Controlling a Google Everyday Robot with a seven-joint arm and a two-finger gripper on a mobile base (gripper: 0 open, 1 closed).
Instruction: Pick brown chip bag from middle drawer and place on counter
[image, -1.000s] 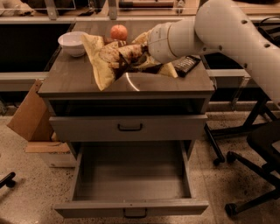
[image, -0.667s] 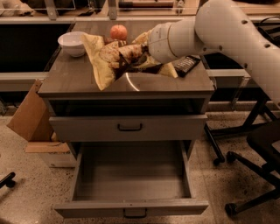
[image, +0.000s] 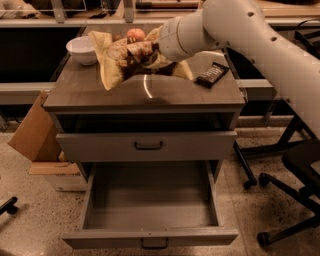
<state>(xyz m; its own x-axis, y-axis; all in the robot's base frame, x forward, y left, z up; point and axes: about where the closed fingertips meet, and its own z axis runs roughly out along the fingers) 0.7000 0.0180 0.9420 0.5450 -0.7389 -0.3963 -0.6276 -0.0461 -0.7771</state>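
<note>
Because the white arm (image: 260, 45) sweeps in from the upper right and ends right behind the brown chip bag (image: 122, 60), you get only the wrist end of the gripper (image: 159, 46), up in the upper middle of the frame over the back of the counter (image: 150, 97). The bag covers its tip, so you cannot tell whether it is clamped on the bag or merely against it. The bag stands tilted over the counter's rear half, its pale top corner up beside the white bowl (image: 82, 49) and its other pale end poking out under the wrist. Whether its lower edge touches the wood or hangs just clear is hard to make out. A reddish round fruit (image: 135, 34) is half hidden behind the bag. The arm's base is cut off at the right edge, as is the black office chair (image: 300, 165). Count one chip bag, one bowl, one fruit and one dark candy-bar wrapper (image: 212, 74) lying well right of the bag. You see two drawers: the upper drawer front (image: 147, 145) shut, and the middle drawer (image: 150, 212) pulled out at the bottom, showing a bare grey tray. One cardboard box (image: 32, 132) leans at the left.
</note>
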